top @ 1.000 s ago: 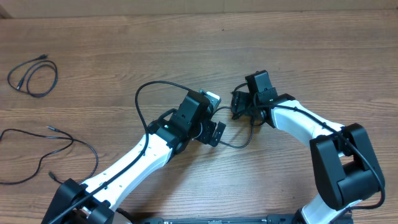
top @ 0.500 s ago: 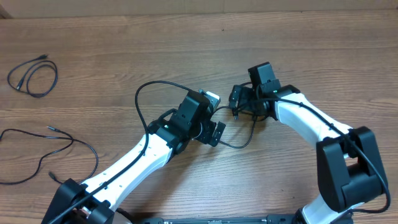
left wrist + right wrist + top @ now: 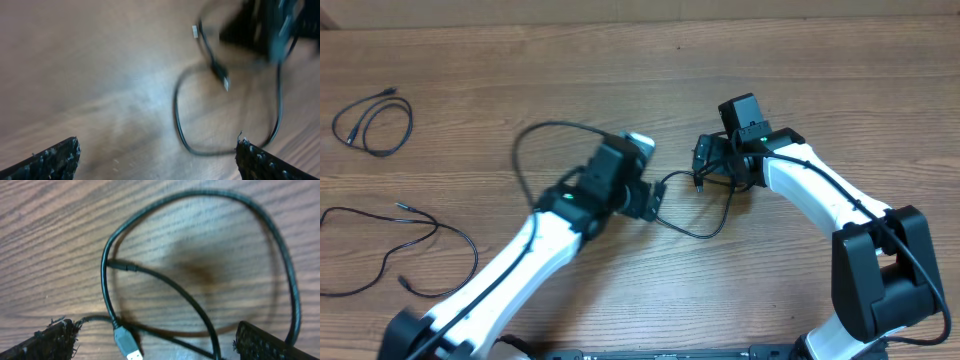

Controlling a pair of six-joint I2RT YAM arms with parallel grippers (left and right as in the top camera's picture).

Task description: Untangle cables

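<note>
Cables are three here, all flat on the desk [image 3: 840, 80]. Two lie at the left, well apart from the arms: a small loop cable [image 3: 410, 125] at the far side and a long wavy cable [image 3: 440, 228] nearer to the robot. The middle cable [image 3: 698, 236] lies between the left hand [image 3: 650, 198] and the right hand [image 3: 703, 172] and touches no other cable. Both hands have their fingers wide apart and hold nothing; each wrist view shows only desk and cable between the fingers.

I judge that only the crossing of the middle cable over itself remains. To do this well, the right hand should take the cord just behind its flat plug [image 3: 125, 347], close fully because the cord is very thin, and draw it low along the desk, away from the loop. A pull at mid-loop may only tighten the crossing.

The middle cable has no single long axis. From above it makes a U, with the bend toward the robot's base and the two ends rising to the hands. In the right wrist view it curls in a round loop; the flat plug points to the lower edge of that picture, and a slim plug [image 3: 122, 266] points left.
</note>
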